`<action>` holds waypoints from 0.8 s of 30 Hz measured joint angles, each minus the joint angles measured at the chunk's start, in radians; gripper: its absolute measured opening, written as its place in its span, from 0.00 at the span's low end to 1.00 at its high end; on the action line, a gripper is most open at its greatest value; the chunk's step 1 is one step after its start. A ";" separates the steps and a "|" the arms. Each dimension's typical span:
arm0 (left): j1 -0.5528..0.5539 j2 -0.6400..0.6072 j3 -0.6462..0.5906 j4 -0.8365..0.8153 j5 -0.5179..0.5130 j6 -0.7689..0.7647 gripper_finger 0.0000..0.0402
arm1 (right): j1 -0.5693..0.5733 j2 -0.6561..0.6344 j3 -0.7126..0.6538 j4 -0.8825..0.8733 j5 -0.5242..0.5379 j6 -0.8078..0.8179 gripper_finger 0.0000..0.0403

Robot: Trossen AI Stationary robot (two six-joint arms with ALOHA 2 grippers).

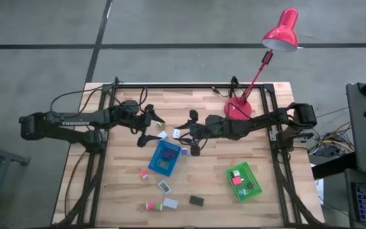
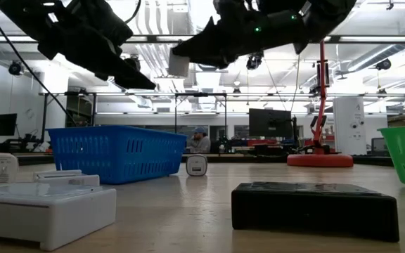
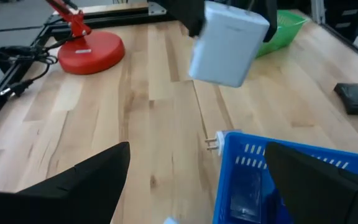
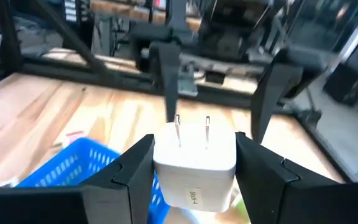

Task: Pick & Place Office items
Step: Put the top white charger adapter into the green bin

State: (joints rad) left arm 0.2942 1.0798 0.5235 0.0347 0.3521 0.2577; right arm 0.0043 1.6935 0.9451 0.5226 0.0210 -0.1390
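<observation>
The right gripper [image 4: 194, 165] is clamped on a white plug adapter [image 4: 194, 158] (two prongs pointing away from the wrist), holding it in the air just beside the blue basket [image 1: 165, 158], near its far edge. The left gripper [image 1: 151, 131] hangs close by with its fingers [image 3: 73, 180] spread wide and nothing between them. Another small white plug [image 2: 197, 166] sits on the table [image 1: 215, 191] just beyond the basket.

Red desk lamp [image 1: 259, 63] at table's [image 1: 126, 191] far edge; perhaps a seated person [image 2: 200, 140] beyond
</observation>
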 joint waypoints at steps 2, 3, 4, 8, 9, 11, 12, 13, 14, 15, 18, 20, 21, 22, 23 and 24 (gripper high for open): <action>0.000 0.000 0.000 -0.006 -0.013 0.000 0.94 | 0.006 -0.021 0.000 -0.072 0.000 0.019 0.44; 0.000 0.000 0.000 -0.011 -0.021 0.000 0.94 | 0.009 -0.026 0.000 -0.092 0.001 0.027 0.44; 0.000 0.000 0.001 -0.018 -0.027 0.000 0.94 | 0.012 -0.033 0.001 -0.120 0.001 0.035 0.44; 0.000 0.000 0.002 -0.021 -0.043 0.000 0.94 | 0.027 -0.050 0.004 -0.259 0.001 0.064 0.44; 0.000 0.000 0.002 -0.021 -0.043 0.002 0.94 | 0.032 -0.056 0.005 -0.306 0.001 0.069 0.44; 0.000 0.000 0.001 -0.022 -0.048 0.004 0.94 | 0.046 -0.060 0.020 -0.369 0.005 0.084 0.44; 0.000 0.000 0.000 -0.022 -0.055 0.005 0.94 | 0.053 -0.063 0.026 -0.400 0.005 0.091 0.44; 0.000 0.000 0.000 -0.022 -0.065 0.005 0.94 | 0.061 -0.067 0.030 -0.438 0.005 0.101 0.44; 0.000 0.000 0.000 -0.022 -0.070 0.005 0.94 | 0.068 -0.067 0.037 -0.470 0.005 0.111 0.44; 0.000 0.000 0.000 -0.025 -0.070 0.005 0.94 | 0.075 -0.067 0.046 -0.495 0.005 0.120 0.44; 0.000 0.000 0.001 -0.033 -0.073 0.005 0.94 | 0.101 -0.067 0.067 -0.595 0.005 0.155 0.44; 0.000 0.000 0.001 -0.033 -0.082 0.008 0.94 | 0.119 -0.067 0.081 -0.654 0.005 0.181 0.44; 0.000 0.000 0.000 -0.033 -0.089 0.011 0.94 | 0.127 -0.067 0.088 -0.691 0.005 0.192 0.44; 0.000 0.000 -0.001 -0.033 -0.092 0.014 0.94 | 0.135 -0.067 0.097 -0.724 0.005 0.206 0.44; 0.000 0.000 -0.001 -0.034 -0.092 0.016 0.94 | 0.143 -0.066 0.107 -0.756 0.005 0.217 0.44; 0.000 0.000 -0.002 -0.033 -0.092 0.019 0.94 | 0.152 -0.066 0.115 -0.788 0.005 0.226 0.44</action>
State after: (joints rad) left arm 0.2943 1.0801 0.5217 0.0013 0.2600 0.2764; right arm 0.1560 1.6272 1.0601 -0.2652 0.0265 0.0869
